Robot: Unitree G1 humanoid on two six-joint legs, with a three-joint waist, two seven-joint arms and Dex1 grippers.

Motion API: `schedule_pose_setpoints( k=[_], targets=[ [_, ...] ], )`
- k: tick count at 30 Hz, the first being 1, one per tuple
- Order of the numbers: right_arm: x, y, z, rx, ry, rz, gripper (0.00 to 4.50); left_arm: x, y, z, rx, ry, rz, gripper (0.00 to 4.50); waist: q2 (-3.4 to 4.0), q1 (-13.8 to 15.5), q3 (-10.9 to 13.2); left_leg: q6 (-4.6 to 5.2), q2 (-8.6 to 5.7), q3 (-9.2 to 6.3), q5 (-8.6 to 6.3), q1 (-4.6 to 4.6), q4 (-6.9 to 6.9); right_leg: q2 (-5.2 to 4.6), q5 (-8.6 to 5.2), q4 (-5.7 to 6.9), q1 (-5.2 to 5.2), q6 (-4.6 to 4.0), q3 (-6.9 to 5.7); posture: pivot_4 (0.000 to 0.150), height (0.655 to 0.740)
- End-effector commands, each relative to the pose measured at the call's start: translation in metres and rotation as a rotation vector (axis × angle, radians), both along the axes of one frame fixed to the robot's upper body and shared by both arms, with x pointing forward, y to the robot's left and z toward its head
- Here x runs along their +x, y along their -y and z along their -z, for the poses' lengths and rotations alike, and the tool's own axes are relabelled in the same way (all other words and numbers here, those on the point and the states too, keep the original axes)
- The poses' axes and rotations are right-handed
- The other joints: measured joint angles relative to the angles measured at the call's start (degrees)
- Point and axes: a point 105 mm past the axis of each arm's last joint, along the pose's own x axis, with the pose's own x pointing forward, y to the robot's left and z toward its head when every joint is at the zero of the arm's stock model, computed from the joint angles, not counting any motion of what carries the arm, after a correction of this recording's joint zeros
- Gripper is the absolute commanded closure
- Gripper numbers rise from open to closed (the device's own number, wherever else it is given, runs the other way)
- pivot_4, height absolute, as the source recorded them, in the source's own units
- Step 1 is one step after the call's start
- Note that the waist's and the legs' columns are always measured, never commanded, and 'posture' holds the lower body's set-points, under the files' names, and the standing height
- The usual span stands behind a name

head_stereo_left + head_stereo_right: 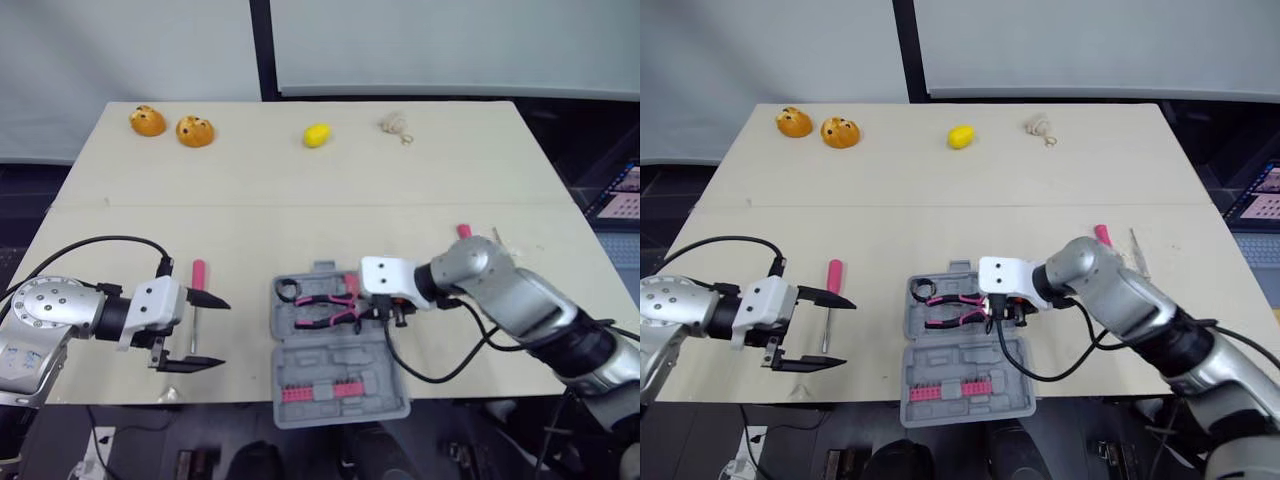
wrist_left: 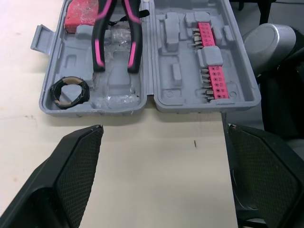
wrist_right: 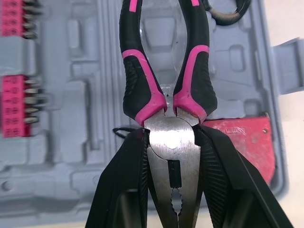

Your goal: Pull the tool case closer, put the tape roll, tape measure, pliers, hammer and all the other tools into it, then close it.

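The grey tool case (image 1: pixel 345 372) lies open at the table's front edge, lid half toward me with pink bit strips (image 1: pixel 320 389). A black tape roll (image 2: pixel 70 92) and a red tape measure (image 3: pixel 243 144) sit in the tray. My right gripper (image 1: pixel 385 312) is shut on the steel head of the pink-and-black pliers (image 3: pixel 167 90), whose handles lie over the tray. Left of the case my left gripper (image 1: pixel 221 332) stands open, with nothing between its fingers. A pink-handled screwdriver (image 1: pixel 197 288) lies on the table just behind it. A pink tool handle (image 1: pixel 463 232) pokes out behind my right arm.
Along the far side of the table (image 1: pixel 300 190) lie two orange round items (image 1: pixel 147 121) (image 1: pixel 195 131), a yellow lemon-like object (image 1: pixel 317 135) and a small beige object (image 1: pixel 396 124). A thin pale tool (image 1: pixel 1137 250) lies at the right. The case's lid overhangs the front edge.
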Motion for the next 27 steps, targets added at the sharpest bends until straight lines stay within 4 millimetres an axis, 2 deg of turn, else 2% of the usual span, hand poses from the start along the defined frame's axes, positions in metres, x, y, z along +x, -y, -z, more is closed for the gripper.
schedule_pose_setpoints(
  k=[1, 13, 27],
  targets=[
    [0.001, -0.007, -0.010, -0.007, 0.044, -0.061, 3.52, -0.002, 0.005, -0.001, -0.006, 0.028, 0.013, 0.00, 0.00, -0.13, 0.00, 0.00, 0.00, 0.00, 0.00, -0.06, 0.01, 0.00, 0.00, 0.04, -0.09, -0.01, 0.00, 0.150, 0.7400],
    [0.004, -0.025, 0.000, 0.004, 0.038, -0.105, 3.52, -0.003, 0.008, 0.002, -0.023, 0.041, -0.012, 0.00, 0.00, -1.15, 0.00, -0.05, 0.01, 0.01, 0.03, -0.11, 0.03, 0.00, -0.03, 0.25, -0.23, -0.06, 0.00, 0.150, 0.7400],
    [0.013, -0.032, 0.018, -0.009, 0.021, -0.114, 3.52, 0.002, 0.011, 0.000, -0.020, 0.058, -0.014, 0.00, -0.02, -2.25, -0.02, -0.06, 0.00, 0.01, 0.03, -0.10, 0.07, 0.00, -0.03, 0.31, -0.21, -0.06, -0.03, 0.150, 0.7400]
  ],
)
